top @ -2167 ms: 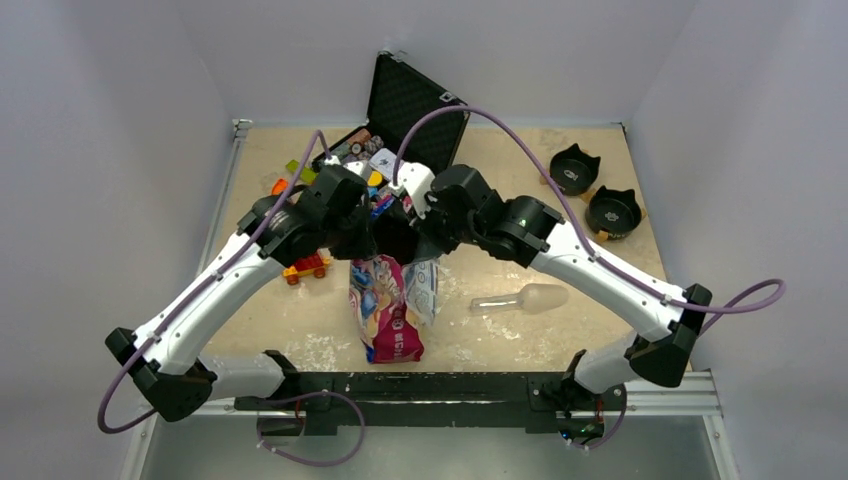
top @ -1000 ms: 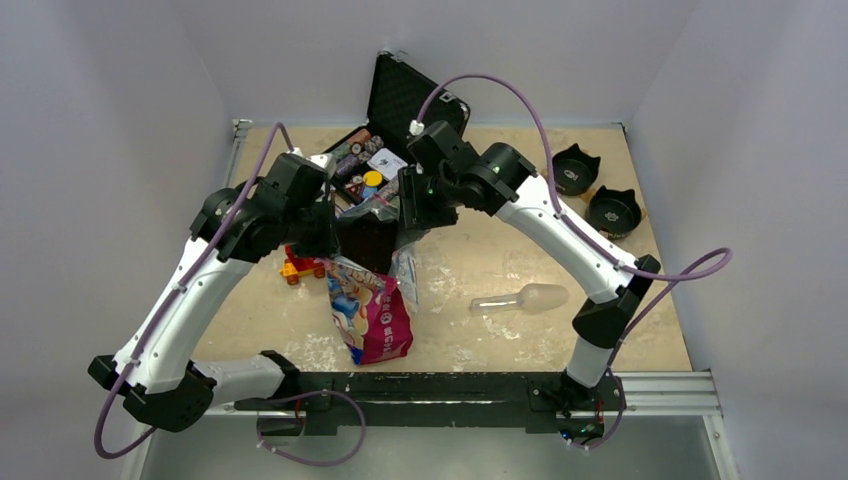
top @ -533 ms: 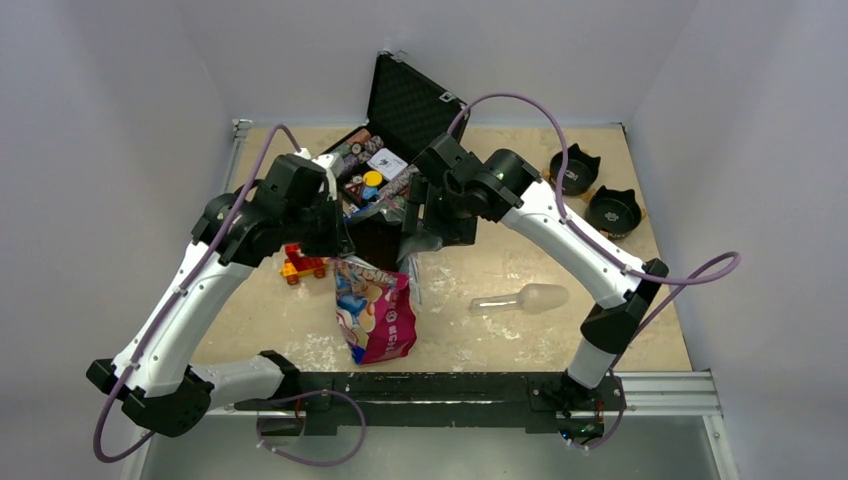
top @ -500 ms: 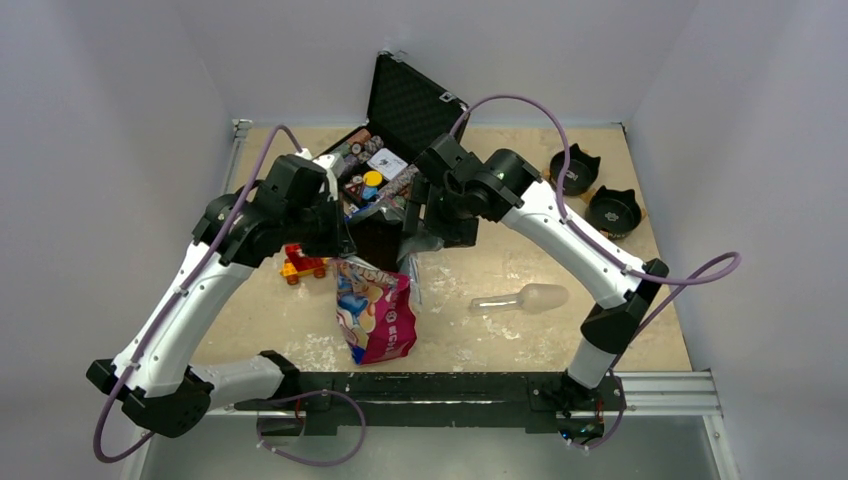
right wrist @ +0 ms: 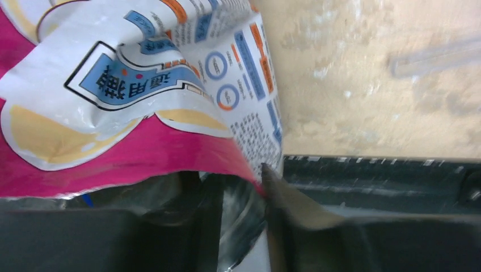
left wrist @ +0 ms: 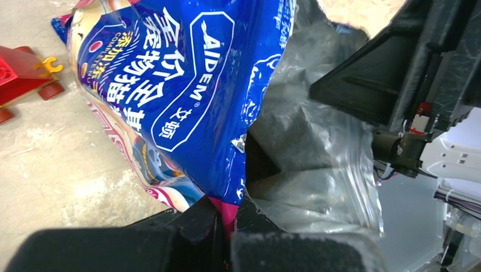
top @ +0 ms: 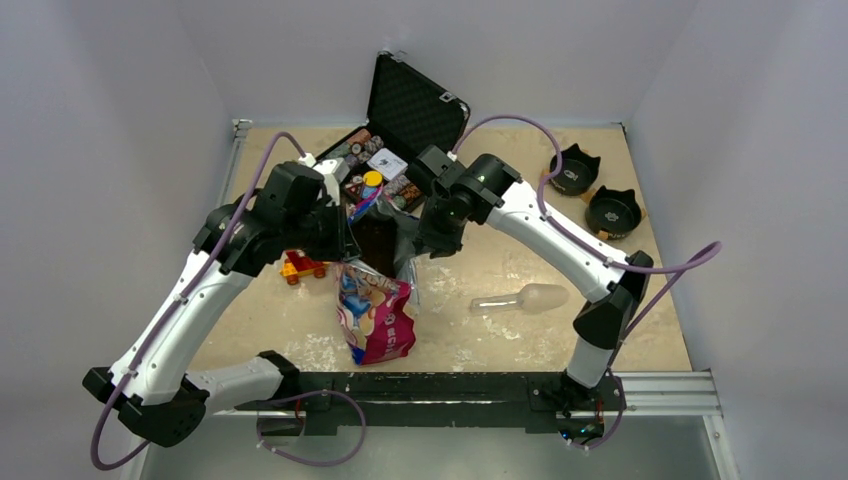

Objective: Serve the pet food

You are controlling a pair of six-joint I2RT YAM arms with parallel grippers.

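The glossy pet food bag [top: 375, 315] stands mid-table, pink-edged, with a blue printed face [left wrist: 187, 85] and a silver lining [left wrist: 306, 153]. The pet food itself is hidden inside. My left gripper [left wrist: 231, 218] is shut on the pink rim at the bag's left top corner [top: 345, 240]. My right gripper [right wrist: 238, 178] sits at the opposite side of the mouth [top: 412, 250]. Its jaws stand partly apart around the rim, with the pink edge touching one fingertip [right wrist: 266, 173] and silver film in the gap. The right wrist view is blurred.
Two black cat-eared bowls [top: 575, 170] [top: 612, 212] sit at the back right. A clear scoop [top: 520, 298] lies right of the bag. An open black case [top: 405, 105] with poker chips stands behind. A red toy car [top: 305, 265] is left of the bag.
The right gripper opened wide, then narrowed again at the bag's mouth, and its wrist dropped closer to the rim. The left gripper stayed shut on the bag, which shifted slightly.
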